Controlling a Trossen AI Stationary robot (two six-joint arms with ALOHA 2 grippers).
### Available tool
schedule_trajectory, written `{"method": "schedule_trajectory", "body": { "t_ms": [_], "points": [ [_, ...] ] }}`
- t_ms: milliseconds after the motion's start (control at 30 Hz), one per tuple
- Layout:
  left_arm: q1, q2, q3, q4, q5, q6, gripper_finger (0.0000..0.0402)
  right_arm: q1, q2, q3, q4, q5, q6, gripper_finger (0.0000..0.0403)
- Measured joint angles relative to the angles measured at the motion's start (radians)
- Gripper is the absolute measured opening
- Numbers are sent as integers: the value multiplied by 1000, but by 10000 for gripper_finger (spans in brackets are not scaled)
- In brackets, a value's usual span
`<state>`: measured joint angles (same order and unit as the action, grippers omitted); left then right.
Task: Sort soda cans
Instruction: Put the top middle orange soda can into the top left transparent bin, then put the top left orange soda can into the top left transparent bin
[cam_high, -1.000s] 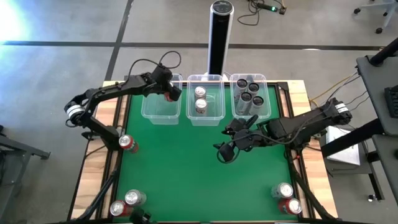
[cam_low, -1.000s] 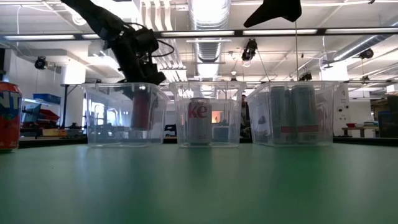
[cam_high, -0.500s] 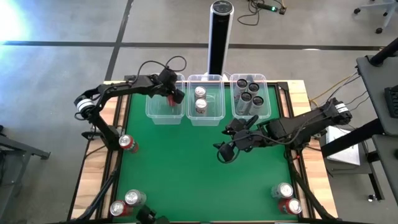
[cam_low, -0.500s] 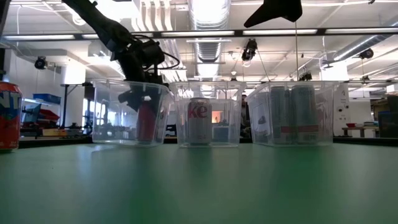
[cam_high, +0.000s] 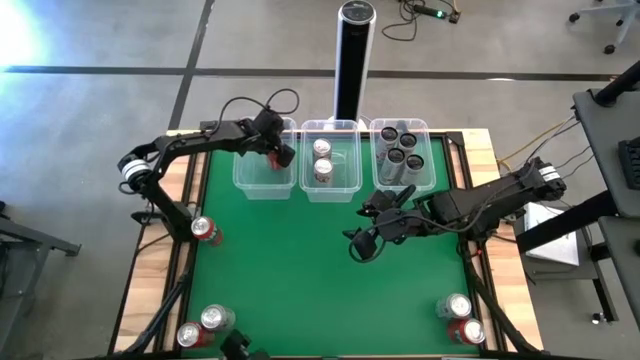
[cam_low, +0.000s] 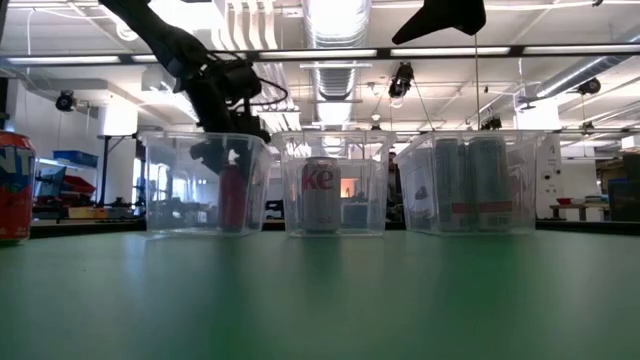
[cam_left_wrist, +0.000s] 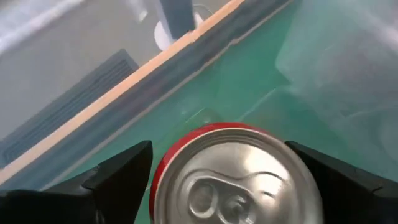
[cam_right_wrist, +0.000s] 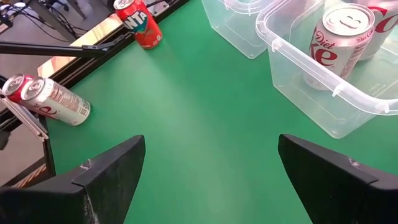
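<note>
Red is the can (cam_left_wrist: 239, 180) in the left tool (cam_high: 277, 150), held upright by its sides, fingers (cam_left_wrist: 118, 177) spread to the can's width and closed on it. The tool hangs inside the left tub (cam_high: 262, 172), at the far edge of the surface (cam_high: 300, 270), and in the low view the can (cam_low: 231, 198) stands with its base at or just above the tub floor; whether it touches I cannot tell. Judging by the three tubs in a row, each takes one colour: this one the red cans, so it is being lowered upright to leave room for more.

The middle tub (cam_high: 331, 172) holds two silver-white cans (cam_high: 322, 160), standing. The right tub (cam_high: 404, 160) holds the dark cans (cam_high: 400, 145), packed close together, top up.

The right tool (cam_high: 362, 243) waits above the middle of the surface, near the tubs, its fingers (cam_right_wrist: 112, 180) wide apart and holding nothing; likely parked clear so the left arm can work.

Unsorted cans lie at the rims of the surface: a red one (cam_high: 204, 230) upright at the left edge, a few (cam_high: 205, 325) at the near left corner, a silver and a red (cam_high: 462, 320) at the near right corner. They sit within each arm's own reach, which suits splitting the work between sides
</note>
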<state>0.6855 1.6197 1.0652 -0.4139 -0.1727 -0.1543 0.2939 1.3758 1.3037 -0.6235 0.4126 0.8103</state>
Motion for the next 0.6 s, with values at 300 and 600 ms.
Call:
{"method": "schedule_trajectory", "body": {
  "t_ms": [300, 600],
  "points": [
    [-6, -106, -1, -13, 27, 45, 346, 0, 0, 0, 0, 0, -19, 364],
    [-82, -292, -1, -240, 109, 37, 347, 0, 0, 0, 5, -1, -53, 364]
  ]
}}
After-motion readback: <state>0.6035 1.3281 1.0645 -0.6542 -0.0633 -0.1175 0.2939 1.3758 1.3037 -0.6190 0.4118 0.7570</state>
